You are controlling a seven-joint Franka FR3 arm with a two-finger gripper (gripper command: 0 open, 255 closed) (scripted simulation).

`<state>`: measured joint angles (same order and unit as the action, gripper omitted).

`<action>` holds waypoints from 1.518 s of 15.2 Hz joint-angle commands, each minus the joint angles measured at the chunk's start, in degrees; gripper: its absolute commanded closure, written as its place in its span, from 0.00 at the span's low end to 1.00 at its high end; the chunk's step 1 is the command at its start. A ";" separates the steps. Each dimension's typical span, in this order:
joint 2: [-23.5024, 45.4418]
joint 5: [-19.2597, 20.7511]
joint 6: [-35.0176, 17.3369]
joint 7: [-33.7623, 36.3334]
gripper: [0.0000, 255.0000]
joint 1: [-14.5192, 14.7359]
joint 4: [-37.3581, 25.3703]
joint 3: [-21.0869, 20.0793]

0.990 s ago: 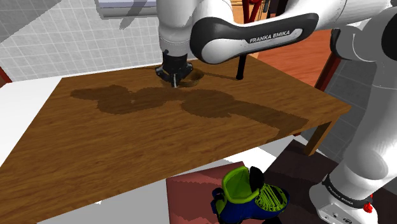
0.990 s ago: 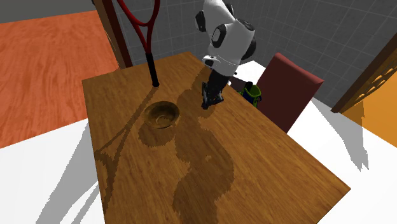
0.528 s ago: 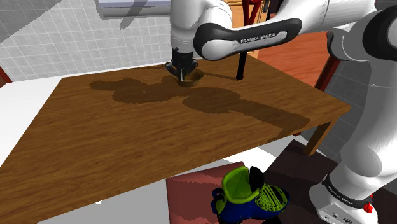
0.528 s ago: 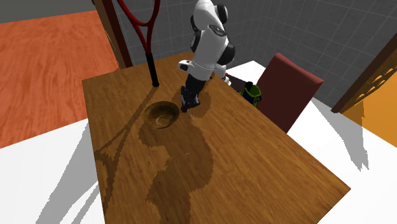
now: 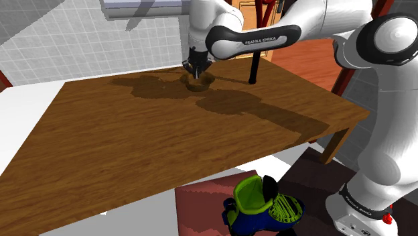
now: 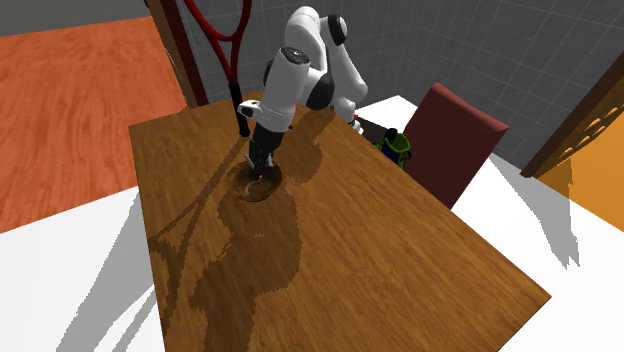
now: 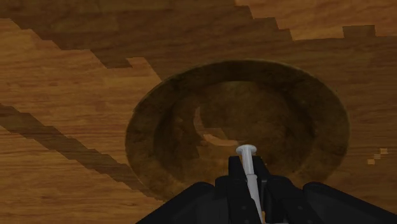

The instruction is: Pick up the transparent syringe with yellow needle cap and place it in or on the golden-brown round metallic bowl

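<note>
Just right of the wrist view's centre, the brown wooden bench [image 7: 57,89] carries the dark golden-brown round bowl [image 7: 153,127]. Over its hollow, the black two-finger hand [image 7: 248,186] clasps the slim pale syringe [image 7: 248,167]. Its long axis runs along the fingers [image 7: 233,184], and its white flat end points toward the bowl. Its other end is hidden between them.

Three viewpoints on one wooden table [image 5: 134,147].
Shoulder: beside the arm's base [image 5: 365,201], looking down toward the far edge. Second exterior: higher, farther off, facing the arm [image 6: 300,70] across the table. Wrist: close above the brown bowl [image 7: 286,121]. Shared: bowl and nearby tabletop.
</note>
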<state>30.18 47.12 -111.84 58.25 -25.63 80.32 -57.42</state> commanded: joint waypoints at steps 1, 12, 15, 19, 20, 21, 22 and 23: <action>1.02 0.58 -0.94 -0.70 1.00 -0.39 -0.19 0.60; 1.02 0.58 -0.94 -0.70 0.00 -0.39 -0.20 0.60; -0.03 -0.27 0.06 -1.06 0.00 -0.72 -0.41 -0.06; -2.73 -2.52 3.07 -2.11 0.00 -1.39 -1.53 -1.74; -2.73 -2.52 3.07 -2.11 0.00 -1.40 -1.52 -1.75; -2.73 -2.52 3.07 -2.11 0.00 -1.39 -1.53 -1.74; -2.73 -2.52 3.07 -2.11 0.00 -1.39 -1.53 -1.74; -2.73 -2.52 3.07 -2.11 0.00 -1.39 -1.53 -1.74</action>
<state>27.47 44.62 -108.80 56.14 -27.02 78.79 -59.15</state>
